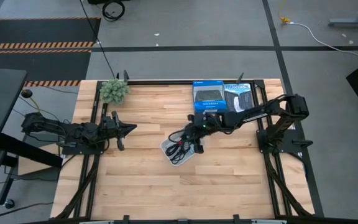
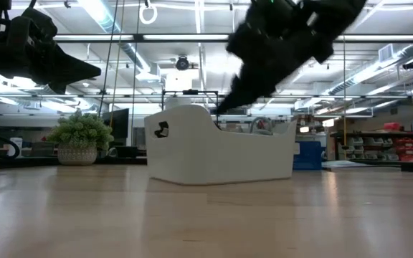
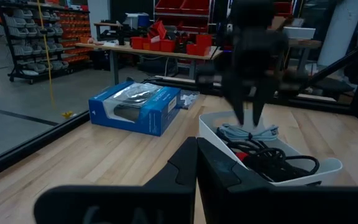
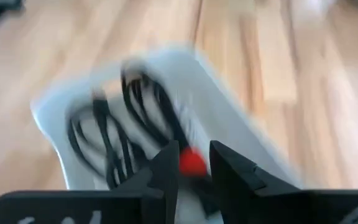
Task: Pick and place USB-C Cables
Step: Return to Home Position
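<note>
A white tray (image 1: 174,155) sits mid-table and holds the bundled cables. In the left wrist view I make out a pale blue-grey cable (image 3: 248,132), black cables (image 3: 278,163) and a red band (image 3: 242,145) among them. I cannot pick out a white cable. My right gripper (image 1: 189,134) hangs over the tray with its fingers pointing down. It is open, with the red band (image 4: 192,163) showing in the gap below its fingertips. It stands just above the cables (image 3: 247,119) and holds nothing that I can see. My left gripper (image 1: 129,129) waits, shut, toward the table's left.
A blue box (image 1: 207,96) and a black box (image 1: 238,97) lie at the far edge behind the tray. A small potted plant (image 1: 115,91) stands at the far left corner. Bare wood lies between my left gripper and the tray, and along the near side.
</note>
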Robot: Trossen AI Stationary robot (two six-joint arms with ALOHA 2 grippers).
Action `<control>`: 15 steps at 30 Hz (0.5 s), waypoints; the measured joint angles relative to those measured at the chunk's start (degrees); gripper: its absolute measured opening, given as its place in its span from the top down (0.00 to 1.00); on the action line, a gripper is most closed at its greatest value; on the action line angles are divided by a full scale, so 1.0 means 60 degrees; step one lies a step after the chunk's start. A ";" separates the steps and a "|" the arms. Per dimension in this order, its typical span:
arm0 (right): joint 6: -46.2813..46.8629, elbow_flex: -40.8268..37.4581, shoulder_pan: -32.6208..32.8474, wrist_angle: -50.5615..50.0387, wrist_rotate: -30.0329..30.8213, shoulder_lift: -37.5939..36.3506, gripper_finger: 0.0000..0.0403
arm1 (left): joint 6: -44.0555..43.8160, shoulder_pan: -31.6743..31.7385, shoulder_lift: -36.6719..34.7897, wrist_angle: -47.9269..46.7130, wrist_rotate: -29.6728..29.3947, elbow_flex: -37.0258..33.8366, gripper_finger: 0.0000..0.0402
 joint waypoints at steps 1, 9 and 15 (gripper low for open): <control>0.0006 0.0264 0.0025 -0.0161 -0.0004 -0.0025 0.76 | -0.0003 0.0001 -0.0003 0.0000 0.0002 0.0001 0.97; 0.0155 0.2568 0.0161 -0.2463 -0.0036 -0.0031 0.76 | 0.0000 0.0003 0.0000 0.0000 0.0002 -0.0003 0.97; 0.0127 0.4182 0.0169 -0.4161 -0.0040 -0.0253 0.79 | -0.0004 0.0003 0.0000 0.0000 0.0007 0.0001 0.97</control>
